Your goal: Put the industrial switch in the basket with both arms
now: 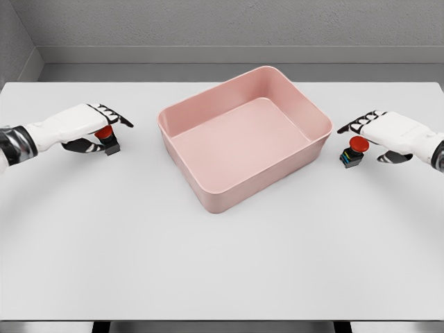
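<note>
Basket (208, 191) sitting mid-table, empty. L hand (87, 128) closing round switch (106, 139); R hand (388, 135) hovering open by 2nd switch (354, 152). Prob. light, rigid — grip the body, not the red cap.

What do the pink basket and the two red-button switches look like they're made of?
Pink basket: looks like moulded plastic, matte, with smooth rounded corners and a uniform colour. Switches, left and right: seemingly hard plastic, with a red button on a dark body; too small to judge the finish.

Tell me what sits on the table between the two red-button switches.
In the head view, the pink basket sits between the left switch and the right switch, on the white table. Nothing shows inside it.
</note>
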{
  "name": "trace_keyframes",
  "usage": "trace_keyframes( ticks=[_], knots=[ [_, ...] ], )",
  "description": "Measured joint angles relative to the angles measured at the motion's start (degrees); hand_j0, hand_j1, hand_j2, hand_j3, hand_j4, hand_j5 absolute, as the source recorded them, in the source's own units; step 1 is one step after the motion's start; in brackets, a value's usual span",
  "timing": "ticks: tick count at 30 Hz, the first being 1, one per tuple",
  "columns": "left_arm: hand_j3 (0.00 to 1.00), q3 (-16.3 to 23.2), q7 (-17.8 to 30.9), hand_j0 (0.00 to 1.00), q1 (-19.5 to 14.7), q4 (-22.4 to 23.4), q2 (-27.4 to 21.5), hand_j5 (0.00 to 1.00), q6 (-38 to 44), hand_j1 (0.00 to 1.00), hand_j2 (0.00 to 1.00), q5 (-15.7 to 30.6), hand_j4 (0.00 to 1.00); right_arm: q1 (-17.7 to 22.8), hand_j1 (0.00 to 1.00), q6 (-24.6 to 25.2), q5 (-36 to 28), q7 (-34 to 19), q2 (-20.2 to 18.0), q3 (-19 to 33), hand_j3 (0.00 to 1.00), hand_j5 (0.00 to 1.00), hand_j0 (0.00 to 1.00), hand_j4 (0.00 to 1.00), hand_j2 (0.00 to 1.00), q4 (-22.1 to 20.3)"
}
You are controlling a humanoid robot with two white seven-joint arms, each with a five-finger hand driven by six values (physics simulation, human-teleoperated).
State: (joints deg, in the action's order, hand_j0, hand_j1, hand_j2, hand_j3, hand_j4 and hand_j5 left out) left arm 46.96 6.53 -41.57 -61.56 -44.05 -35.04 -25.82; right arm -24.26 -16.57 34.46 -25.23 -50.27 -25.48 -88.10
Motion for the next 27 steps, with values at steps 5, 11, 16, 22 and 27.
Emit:
trace_keyframes(
  ticks=[5, 11, 16, 22, 27],
  knots=[
    [0.73, -0.03, 0.00, 0.73, 0.09, 0.51, 0.15, 0.73, 0.00, 0.73, 0.73, -0.22, 0.73, -0.44, 0.88, 0.06, 0.05, 0.06, 0.42, -0.45, 0.88, 0.88, 0.88, 0.88, 0.88, 1.45],
    [0.73, -0.16, 0.00, 0.73, 0.09, 1.12, -0.22, 0.73, 0.00, 0.73, 0.73, -0.17, 0.73, -3.34, 0.90, 0.09, 0.11, 0.08, 2.38, -1.71, 0.90, 0.90, 0.90, 0.90, 0.90, 3.02],
    [0.68, -0.20, 0.00, 0.68, 0.18, 1.39, -0.37, 0.68, 0.00, 0.68, 0.68, -0.13, 0.68, -3.43, 0.90, 0.19, 0.23, 0.12, 3.68, -3.26, 0.90, 0.90, 0.90, 0.90, 0.90, 4.93],
    [0.58, -0.24, 0.00, 0.58, 0.26, 1.45, -0.48, 0.58, 0.00, 0.58, 0.58, -0.16, 0.58, -3.25, 0.84, 0.40, 0.29, 1.77, 3.52, -3.60, 0.84, 0.84, 0.84, 0.84, 0.84, 5.97],
    [0.54, -0.29, -0.01, 0.54, 0.26, 1.45, -0.61, 0.54, 0.00, 0.54, 0.54, -0.08, 0.54, -3.34, 0.83, 0.43, 0.18, 2.03, 3.53, -4.03, 0.83, 0.83, 0.83, 0.83, 0.83, 6.02]
  ],
)
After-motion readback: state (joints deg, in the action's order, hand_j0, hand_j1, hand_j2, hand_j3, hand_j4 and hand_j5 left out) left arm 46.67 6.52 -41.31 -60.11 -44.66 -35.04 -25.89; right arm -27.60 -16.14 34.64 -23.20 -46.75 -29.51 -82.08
